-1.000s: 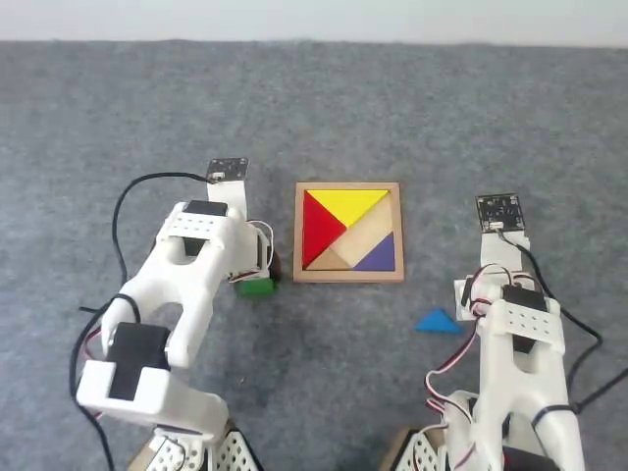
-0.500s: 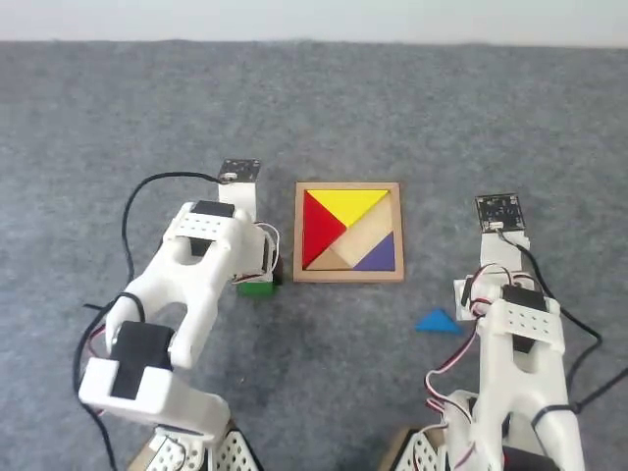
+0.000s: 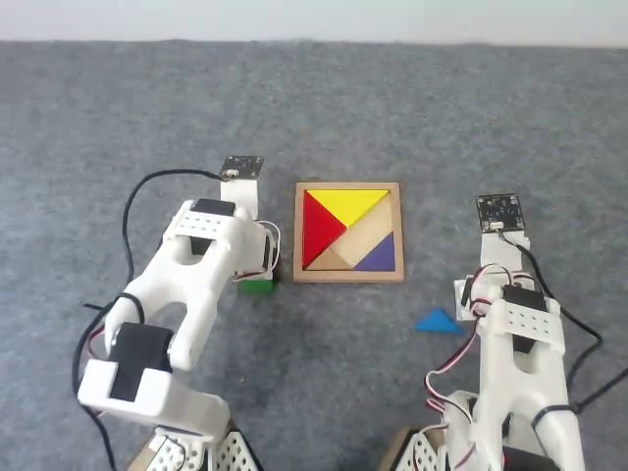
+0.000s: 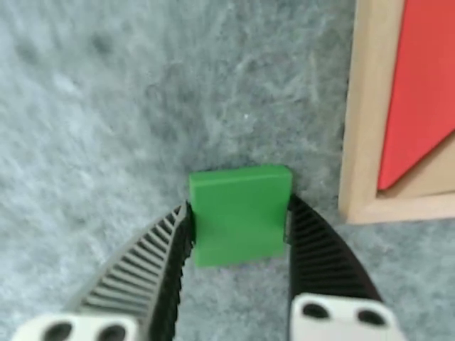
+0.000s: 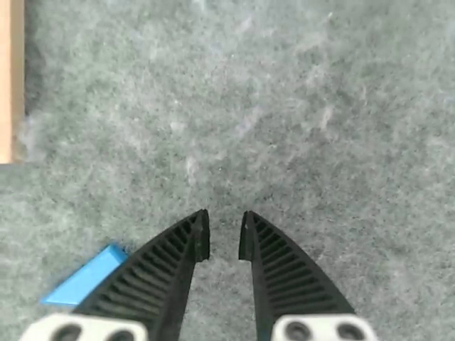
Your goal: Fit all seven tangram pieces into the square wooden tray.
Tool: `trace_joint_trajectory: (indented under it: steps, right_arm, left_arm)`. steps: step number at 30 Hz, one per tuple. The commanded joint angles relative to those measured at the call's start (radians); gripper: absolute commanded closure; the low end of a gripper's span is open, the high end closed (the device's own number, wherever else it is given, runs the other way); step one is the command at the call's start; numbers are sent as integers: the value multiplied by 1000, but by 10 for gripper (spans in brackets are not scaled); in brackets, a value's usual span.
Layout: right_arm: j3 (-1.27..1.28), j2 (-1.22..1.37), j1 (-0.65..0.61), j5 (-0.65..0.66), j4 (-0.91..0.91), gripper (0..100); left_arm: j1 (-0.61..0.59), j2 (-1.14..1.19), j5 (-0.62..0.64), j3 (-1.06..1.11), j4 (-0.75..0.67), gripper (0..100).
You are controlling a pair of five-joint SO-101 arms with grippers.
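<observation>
**A:** Green square [image 4: 239,213]: where does it lie from the tray [image 3: 348,278]?

**B:** Just off the tray's near-left corner, close beside the rim. Left pincer [image 4: 239,215] is set around it, one finger on each of two opposite sides. Its edges run roughly parallel to the rim. Lifted or resting on the surface [image 3: 147,118]? Cannot tell.

**A:** What does the next move turn on?

**B:** My reading: the open wood lies across that rim, so the square must clear the rim and travel inward. The left arm is plainly the nearer.

**A:** Tray contents?

**B:** Red triangle [image 3: 319,228], yellow triangle [image 3: 350,203], purple piece [image 3: 378,254]. Bare wood shows at the tray's middle and near edge.

**A:** Other arm?

**B:** Right pincer [image 5: 224,238] sits off the tray's near-right corner, fingers a narrow gap apart and gripping nothing. The blue triangle [image 3: 437,321] is just beside it.
</observation>
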Motion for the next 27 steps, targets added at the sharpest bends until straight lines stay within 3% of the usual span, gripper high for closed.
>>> trace_joint_trajectory:
  steps: [1,14,18,21,27]
  right_arm:
    - [-6,-41,-2,-2,2,919]
    - [-6,-41,-2,-2,2,919]
    - [-6,-41,-2,-2,4,919]
    - [-6,-41,-1,-2,4,919]
    - [-6,-41,-1,-2,5,919]
  left_arm:
    - [14,-34,-3,-27,5,837]
    - [35,-404,-3,193,-55,836]
    - [26,-423,-35,217,-54,833]
    - [17,-422,8,232,-55,788]
    - [14,-422,29,288,-170,747]
